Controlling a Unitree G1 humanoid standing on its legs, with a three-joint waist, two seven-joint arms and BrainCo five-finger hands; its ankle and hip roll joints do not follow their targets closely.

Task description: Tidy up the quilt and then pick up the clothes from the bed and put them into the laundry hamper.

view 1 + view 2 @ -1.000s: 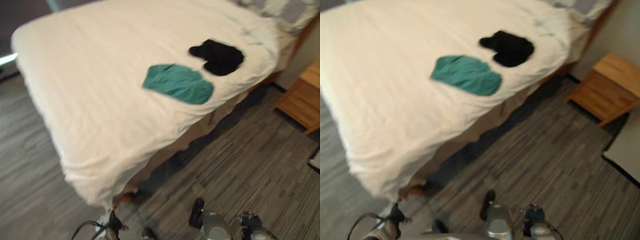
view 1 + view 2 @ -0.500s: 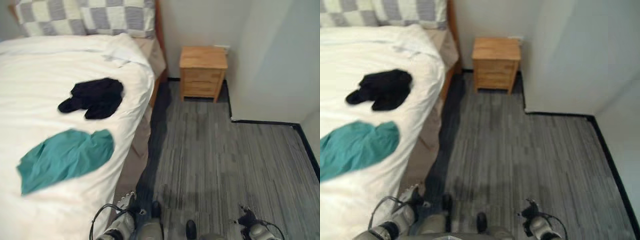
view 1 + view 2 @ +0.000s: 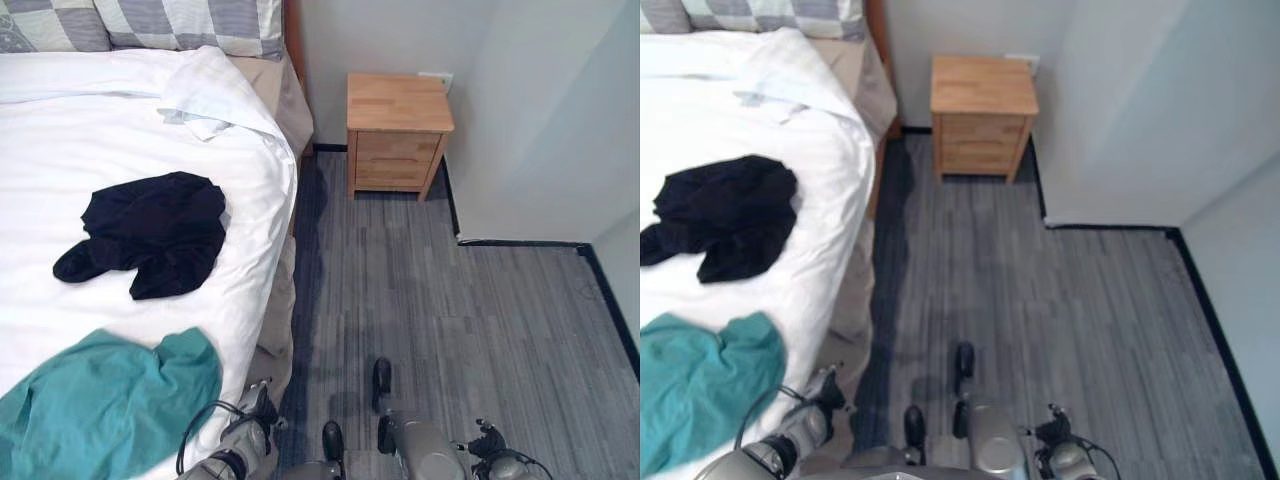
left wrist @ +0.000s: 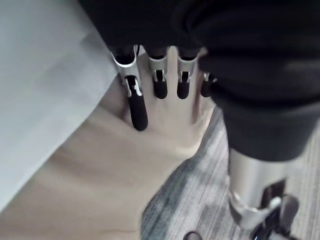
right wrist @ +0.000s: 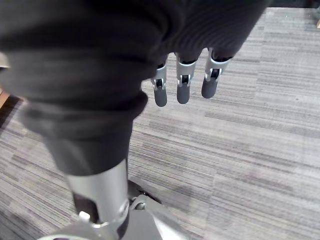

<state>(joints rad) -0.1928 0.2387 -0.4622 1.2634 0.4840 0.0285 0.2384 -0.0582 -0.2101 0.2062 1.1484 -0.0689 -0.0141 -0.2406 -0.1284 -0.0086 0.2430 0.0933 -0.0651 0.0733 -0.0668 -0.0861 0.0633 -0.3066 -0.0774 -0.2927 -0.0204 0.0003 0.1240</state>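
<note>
A black garment [image 3: 150, 235] lies crumpled on the white quilt [image 3: 90, 130], near the bed's right edge. A teal garment [image 3: 100, 405] lies bunched on the quilt closer to me. Near the pillows, one quilt corner [image 3: 210, 95] is folded back and rumpled. My left hand [image 4: 135, 100] hangs with straight fingers beside the bed's beige side panel [image 4: 100, 175] and holds nothing. My right hand [image 5: 182, 87] hangs with relaxed fingers above the grey floor [image 5: 250, 150], also holding nothing.
Checked pillows [image 3: 190, 20] rest at the head of the bed. A wooden nightstand [image 3: 398, 135] stands against the wall beside the bed. A pale wall corner [image 3: 540, 120] juts out on the right. Grey striped carpet [image 3: 440, 320] runs between bed and wall.
The camera has swung from the foot of the bed toward its head and right side. The two garments lie as before. Both hands still hang low.
</note>
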